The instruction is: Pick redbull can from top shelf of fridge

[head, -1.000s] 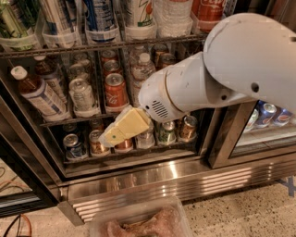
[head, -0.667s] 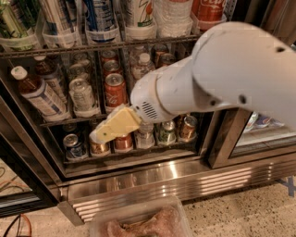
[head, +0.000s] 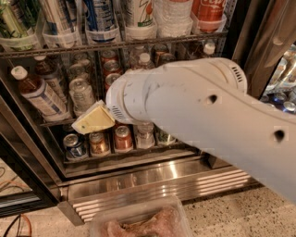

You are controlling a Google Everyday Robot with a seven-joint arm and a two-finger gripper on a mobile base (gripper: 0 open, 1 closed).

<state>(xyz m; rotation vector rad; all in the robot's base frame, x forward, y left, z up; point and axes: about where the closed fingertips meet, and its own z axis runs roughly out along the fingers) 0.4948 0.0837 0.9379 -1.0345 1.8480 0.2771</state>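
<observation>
The redbull can (head: 99, 14), blue and silver with white lettering, stands in a clear holder on the top shelf (head: 138, 45) of the fridge (head: 157, 183), left of centre. A striped silver-white can is to its left and a white can with a green-red logo to its right. My gripper (head: 92, 119) shows as a cream wedge at the end of the big white arm (head: 208, 115). It is well below the top shelf, in front of the middle rack of short cans. The arm hides much of the right side of the racks.
A brown tea bottle (head: 37, 92) and short cans (head: 99, 142) fill the lower racks. A clear plastic container (head: 138, 221) sits on the floor below the steel grille. A second cooler (head: 282, 83) is at right behind a black post. Cables lie at bottom left.
The arm has swung left and closer to the camera, now covering more of the fridge's right side. The gripper has moved left along the middle rack.
</observation>
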